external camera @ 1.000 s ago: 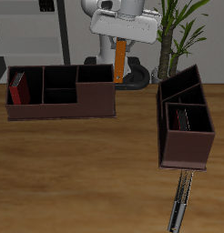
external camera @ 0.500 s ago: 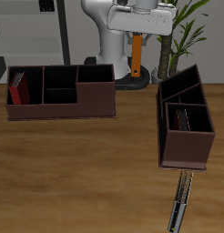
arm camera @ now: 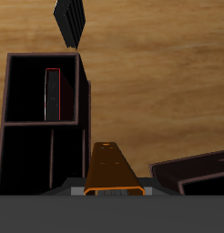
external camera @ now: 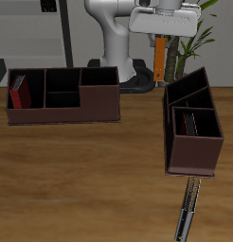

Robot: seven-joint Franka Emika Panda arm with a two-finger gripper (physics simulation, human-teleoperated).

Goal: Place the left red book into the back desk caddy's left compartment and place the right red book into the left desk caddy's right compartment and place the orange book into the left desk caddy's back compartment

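My gripper [external camera: 161,38] hangs high behind the table, shut on the top of the orange book [external camera: 160,59], which hangs upright. It is above and behind the left desk caddy [external camera: 194,151], near that caddy's far end [external camera: 189,93]. One red book [external camera: 191,123] stands in that caddy's large square right compartment. The other red book [external camera: 19,92] stands in an end cell of the back desk caddy [external camera: 62,112]. In the wrist view the orange book [arm camera: 109,164] runs out from my gripper [arm camera: 108,188], beside the left desk caddy [arm camera: 84,109] and its red book [arm camera: 53,93].
A thin grey-black striped book [external camera: 188,213] stands upright near the table's front edge, just before the left desk caddy; the wrist view shows the striped book [arm camera: 70,20] too. A potted plant [external camera: 189,33] stands behind the table close to my gripper.
My gripper has carried the orange book sideways and a little upward, from behind the back desk caddy toward the left desk caddy's far end. Nothing on the table has moved.
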